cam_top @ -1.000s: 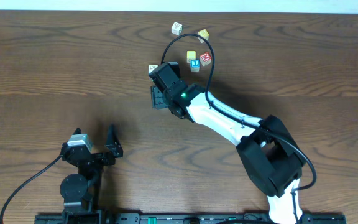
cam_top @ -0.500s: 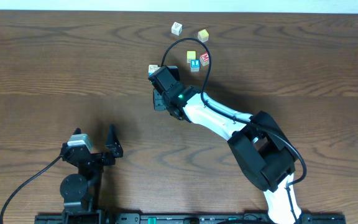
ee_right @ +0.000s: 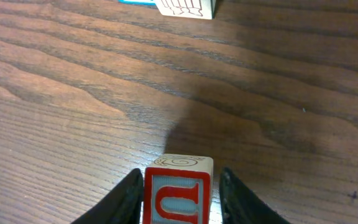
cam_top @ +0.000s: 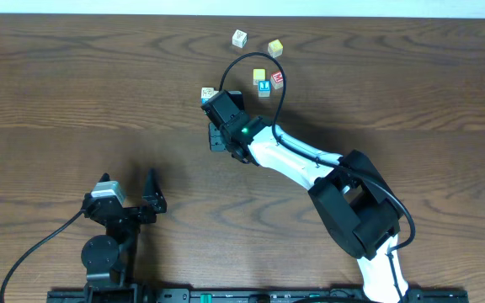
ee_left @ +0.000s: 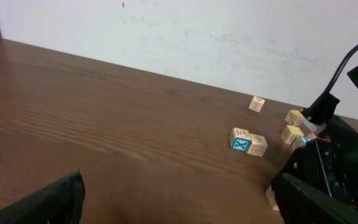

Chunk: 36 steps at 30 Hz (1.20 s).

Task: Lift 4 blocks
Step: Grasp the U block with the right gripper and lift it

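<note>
The C block [ee_right: 178,193], red-framed with a pale blue letter turned on its side, is sitting upright between the fingers of the right gripper [ee_right: 180,177], a faint line drawing showing on its top face; whether it is lifted cannot be told. The whitish block [cam_top: 239,38] is lying alone, farthest back and slightly skewed. The red-framed M block [cam_top: 279,80] and the blue-lettered block [cam_top: 264,86] are lying side by side, touching or nearly so.

overhead: straight down, high, whole table [cam_top: 57,67] | left wrist: low, level, facing wall [ee_left: 166,31] | right wrist: tilted down, close on red-framed block [ee_right: 178,194] | shared: white cube pair [ee_left: 248,142], all three
</note>
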Each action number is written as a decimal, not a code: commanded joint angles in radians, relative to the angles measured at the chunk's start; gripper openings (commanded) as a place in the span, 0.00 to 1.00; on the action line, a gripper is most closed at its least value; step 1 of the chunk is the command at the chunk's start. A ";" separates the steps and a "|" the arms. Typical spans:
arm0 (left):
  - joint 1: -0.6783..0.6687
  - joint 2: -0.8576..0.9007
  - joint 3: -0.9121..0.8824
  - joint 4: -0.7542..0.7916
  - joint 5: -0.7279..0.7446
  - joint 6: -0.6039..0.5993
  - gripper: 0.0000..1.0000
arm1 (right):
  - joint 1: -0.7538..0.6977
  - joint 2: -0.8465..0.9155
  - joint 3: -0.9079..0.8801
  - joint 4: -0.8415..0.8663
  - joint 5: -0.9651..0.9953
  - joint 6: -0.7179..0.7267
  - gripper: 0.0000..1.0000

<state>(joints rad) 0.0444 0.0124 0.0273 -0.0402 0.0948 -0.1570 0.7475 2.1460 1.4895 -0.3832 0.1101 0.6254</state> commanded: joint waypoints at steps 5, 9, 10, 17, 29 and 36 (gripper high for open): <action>-0.002 -0.002 -0.023 -0.023 0.006 0.006 0.98 | -0.002 0.000 0.017 -0.014 0.024 0.006 0.22; -0.002 -0.002 -0.023 -0.023 0.006 0.006 0.98 | -0.002 0.000 0.017 -0.061 0.063 -0.025 0.19; -0.002 -0.002 -0.023 -0.023 0.006 0.006 0.98 | -0.002 0.000 0.017 -0.072 0.066 -0.052 0.19; -0.002 -0.002 -0.023 -0.023 0.006 0.006 0.98 | -0.003 -0.007 0.034 -0.108 0.066 -0.163 0.17; -0.002 -0.002 -0.023 -0.023 0.006 0.006 0.98 | -0.004 -0.071 0.236 -0.310 0.132 -0.128 0.15; -0.002 -0.002 -0.023 -0.023 0.006 0.006 0.98 | -0.007 -0.075 0.279 -0.477 0.207 -0.053 0.08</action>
<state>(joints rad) 0.0444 0.0124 0.0273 -0.0402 0.0948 -0.1566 0.7471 2.0903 1.7561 -0.8337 0.2657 0.5240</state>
